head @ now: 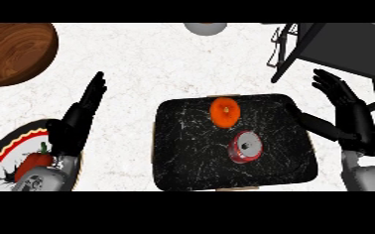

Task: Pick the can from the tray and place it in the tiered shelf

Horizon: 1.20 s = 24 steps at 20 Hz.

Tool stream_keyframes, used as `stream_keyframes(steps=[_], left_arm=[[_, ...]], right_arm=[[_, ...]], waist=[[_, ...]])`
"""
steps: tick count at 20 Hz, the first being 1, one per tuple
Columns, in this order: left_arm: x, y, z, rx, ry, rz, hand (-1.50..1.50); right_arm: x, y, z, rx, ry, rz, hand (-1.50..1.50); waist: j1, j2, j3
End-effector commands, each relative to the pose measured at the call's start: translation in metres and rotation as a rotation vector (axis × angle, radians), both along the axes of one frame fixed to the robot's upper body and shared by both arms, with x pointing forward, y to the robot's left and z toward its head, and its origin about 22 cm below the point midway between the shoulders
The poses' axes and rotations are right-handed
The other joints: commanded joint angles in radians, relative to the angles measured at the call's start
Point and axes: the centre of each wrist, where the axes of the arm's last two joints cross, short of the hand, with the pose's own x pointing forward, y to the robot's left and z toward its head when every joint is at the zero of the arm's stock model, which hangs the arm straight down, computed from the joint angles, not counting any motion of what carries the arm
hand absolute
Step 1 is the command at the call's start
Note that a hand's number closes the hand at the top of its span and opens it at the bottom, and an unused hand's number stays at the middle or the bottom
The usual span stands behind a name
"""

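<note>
Tray (183, 168): black, marbled with white veins, rounded rectangle, lower centre of frame on a white speckled counter (161, 64). Can (247, 147): red body, silver lid, standing upright in tray's right half, below an orange round fruit (225, 111). Tiered shelf (322, 47): dark panel with thin legs, upper right. Brown wooden bowl (22, 52) upper left. Left hand (77, 119) and right hand (344, 111): fingers straight, holding nothing.
</note>
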Motion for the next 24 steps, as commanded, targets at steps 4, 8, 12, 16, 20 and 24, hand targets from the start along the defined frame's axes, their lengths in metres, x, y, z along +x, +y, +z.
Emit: stream_keyframes(steps=[4,8,12,16,20,24], left_arm=[[0.010,-0.022,-0.017,0.002,-0.017,-0.050,0.00],[0.017,-0.020,-0.011,0.010,-0.005,-0.058,0.00],[0.017,-0.023,-0.021,0.013,-0.014,-0.045,0.00],[0.017,-0.010,0.000,0.009,-0.008,-0.054,0.00],[0.013,-0.025,-0.014,0.023,-0.018,-0.069,0.00],[0.008,-0.033,-0.015,-0.003,0.001,-0.070,0.00]], right_arm=[[-0.030,-0.019,-0.011,0.169,-0.180,-0.033,-1.50],[-0.034,-0.009,0.017,0.010,-0.001,0.230,-1.50],[-0.031,-0.013,0.075,-0.156,0.045,0.302,-1.50],[-0.040,0.014,0.116,-0.239,0.117,0.337,-1.50],[-0.043,0.029,0.132,-0.407,0.243,0.398,-1.50],[-0.058,0.042,0.161,-0.615,0.381,0.476,-1.50]], waist=[[0.023,-0.003,0.001],[0.023,-0.003,0.000],[0.021,-0.005,-0.001],[0.032,-0.008,-0.002],[0.036,-0.005,-0.002],[0.036,-0.008,-0.003]])
